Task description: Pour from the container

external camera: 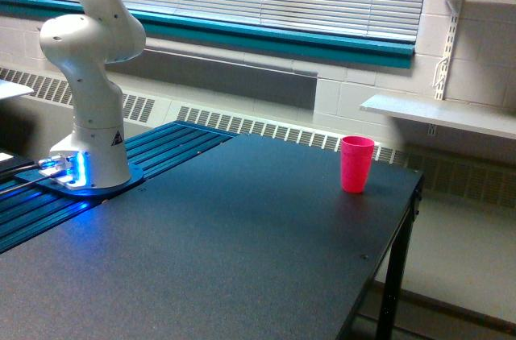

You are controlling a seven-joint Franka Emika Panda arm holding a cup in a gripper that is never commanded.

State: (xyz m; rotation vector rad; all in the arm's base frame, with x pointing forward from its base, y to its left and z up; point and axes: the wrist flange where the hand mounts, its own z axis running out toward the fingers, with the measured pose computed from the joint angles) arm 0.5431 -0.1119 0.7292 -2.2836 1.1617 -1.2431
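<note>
A matte, finely speckled dark tabletop (242, 251) fills the foreground. At its nine o'clock, the arm's smooth white base (89, 143) glows blue. Toward two o'clock stands an opaque, tapered pink plastic cup (356, 163). Hand and container lie out of frame.

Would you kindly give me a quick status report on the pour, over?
Gripper out of frame, only arm base visible. Clear container not in view. Pink cup upright near table's far corner, nothing around it.
</note>
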